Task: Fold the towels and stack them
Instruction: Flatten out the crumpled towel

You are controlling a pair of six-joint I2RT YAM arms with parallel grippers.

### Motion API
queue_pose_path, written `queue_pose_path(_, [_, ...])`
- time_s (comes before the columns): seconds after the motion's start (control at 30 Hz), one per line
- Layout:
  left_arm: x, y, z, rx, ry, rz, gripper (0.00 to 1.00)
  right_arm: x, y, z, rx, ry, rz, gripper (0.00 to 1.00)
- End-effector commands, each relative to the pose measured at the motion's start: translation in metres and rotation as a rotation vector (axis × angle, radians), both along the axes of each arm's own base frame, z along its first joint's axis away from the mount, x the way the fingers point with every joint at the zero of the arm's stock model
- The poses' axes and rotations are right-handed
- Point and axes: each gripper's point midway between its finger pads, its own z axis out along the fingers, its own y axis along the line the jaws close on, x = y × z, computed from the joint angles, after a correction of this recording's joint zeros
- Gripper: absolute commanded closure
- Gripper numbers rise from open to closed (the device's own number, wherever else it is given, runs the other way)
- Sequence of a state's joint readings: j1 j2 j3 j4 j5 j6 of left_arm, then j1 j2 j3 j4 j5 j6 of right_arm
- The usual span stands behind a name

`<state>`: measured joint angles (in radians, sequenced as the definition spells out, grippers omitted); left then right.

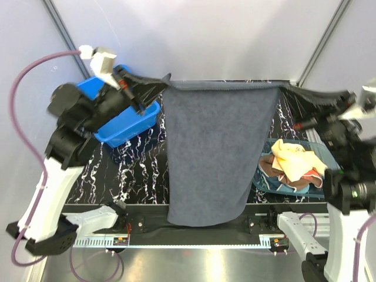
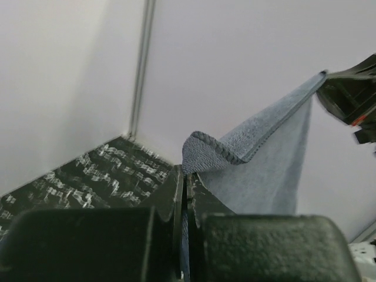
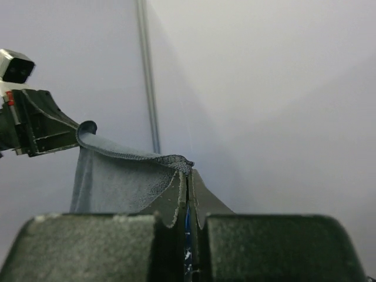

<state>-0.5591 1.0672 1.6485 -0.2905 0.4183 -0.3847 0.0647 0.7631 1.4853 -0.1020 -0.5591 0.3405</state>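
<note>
A dark navy-grey towel point(image 1: 217, 153) hangs stretched flat between both arms, its lower edge swinging free above the table's near edge. My left gripper point(image 1: 165, 79) is shut on its top left corner point(image 2: 202, 151). My right gripper point(image 1: 283, 86) is shut on the top right corner point(image 3: 176, 161). Each wrist view shows the taut top hem running to the other gripper. More towels, a yellow one point(image 1: 296, 160) on a brown one point(image 1: 271, 167), lie crumpled in the translucent teal bowl point(image 1: 329, 157) at the right.
A blue plastic tub point(image 1: 126, 123) stands at the back left, under my left arm. The black marbled table point(image 1: 138, 170) shows between the tub and the hanging towel. Grey walls and upright frame posts close the back.
</note>
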Motion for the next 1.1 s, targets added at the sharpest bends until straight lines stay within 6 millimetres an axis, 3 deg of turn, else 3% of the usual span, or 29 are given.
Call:
queue_pose_path(0.0, [0.058,0.000,-0.016,0.096,0.039,0.168,1.00,0.083,-0.012,-0.023,-0.004,0.111,-0.119,1.00])
queue_pose_path(0.03, [0.068,0.002,-0.008,0.109,0.016,0.193,1.00,0.099,-0.016,-0.026,-0.004,0.125,-0.152,1.00])
queue_pose_path(0.07, [0.101,-0.011,-0.030,0.155,0.067,0.197,1.00,0.113,-0.017,-0.028,-0.018,0.121,-0.167,1.00])
queue_pose_path(0.1, [0.120,-0.007,-0.036,0.169,0.087,0.224,1.00,0.142,-0.016,-0.041,-0.030,0.165,-0.175,1.00])
queue_pose_path(0.13, [0.134,-0.007,-0.036,0.168,0.092,0.229,1.00,0.157,-0.017,-0.046,-0.035,0.177,-0.184,1.00])
queue_pose_path(0.17, [0.165,-0.017,-0.064,0.202,0.147,0.223,1.00,0.172,-0.017,-0.045,-0.042,0.154,-0.191,1.00])
queue_pose_path(0.2, [0.185,-0.012,-0.067,0.189,0.146,0.251,1.00,0.202,-0.015,-0.064,-0.053,0.200,-0.189,1.00])
queue_pose_path(0.27, [0.219,-0.010,-0.082,0.191,0.157,0.287,1.00,0.233,-0.009,-0.075,-0.072,0.201,-0.172,1.00])
queue_pose_path(0.3, [0.253,-0.008,-0.101,0.199,0.170,0.317,1.00,0.264,-0.004,-0.093,-0.089,0.236,-0.156,1.00])
queue_pose_path(0.33, [0.270,-0.007,-0.108,0.201,0.175,0.331,1.00,0.281,-0.004,-0.102,-0.097,0.244,-0.155,1.00])
queue_pose_path(0.37, [0.282,-0.006,-0.091,0.179,0.131,0.336,1.00,0.314,-0.001,-0.125,-0.107,0.271,-0.153,1.00])
queue_pose_path(0.4, [0.316,-0.008,-0.126,0.208,0.179,0.342,1.00,0.327,0.000,-0.123,-0.112,0.251,-0.149,1.00])
queue_pose_path(0.47, [0.342,-0.009,-0.138,0.210,0.180,0.344,1.00,0.354,0.004,-0.136,-0.127,0.249,-0.142,1.00])
queue_pose_path(0.5, [0.351,-0.007,-0.130,0.196,0.153,0.350,1.00,0.378,0.007,-0.151,-0.139,0.267,-0.130,1.00])
queue_pose_path(0.53, [0.371,-0.010,-0.157,0.212,0.186,0.347,1.00,0.388,0.009,-0.158,-0.148,0.276,-0.116,1.00])
queue_pose_path(0.6, [0.383,-0.011,-0.167,0.209,0.173,0.335,1.00,0.413,0.012,-0.181,-0.159,0.303,-0.099,1.00])
queue_pose_path(0.67, [0.395,-0.013,-0.190,0.222,0.186,0.335,1.00,0.423,0.015,-0.192,-0.158,0.298,-0.079,1.00])
queue_pose_path(0.7, [0.400,-0.011,-0.195,0.224,0.176,0.341,1.00,0.431,0.017,-0.208,-0.163,0.316,-0.067,1.00])
queue_pose_path(0.87, [0.408,-0.010,-0.235,0.262,0.216,0.345,1.00,0.438,0.021,-0.235,-0.174,0.331,-0.035,1.00])
queue_pose_path(1.0, [0.407,-0.004,-0.239,0.297,0.208,0.367,1.00,0.436,0.023,-0.253,-0.170,0.370,-0.017,1.00])
queue_pose_path(1.07, [0.404,-0.002,-0.245,0.308,0.212,0.371,1.00,0.433,0.022,-0.252,-0.165,0.370,-0.020,1.00])
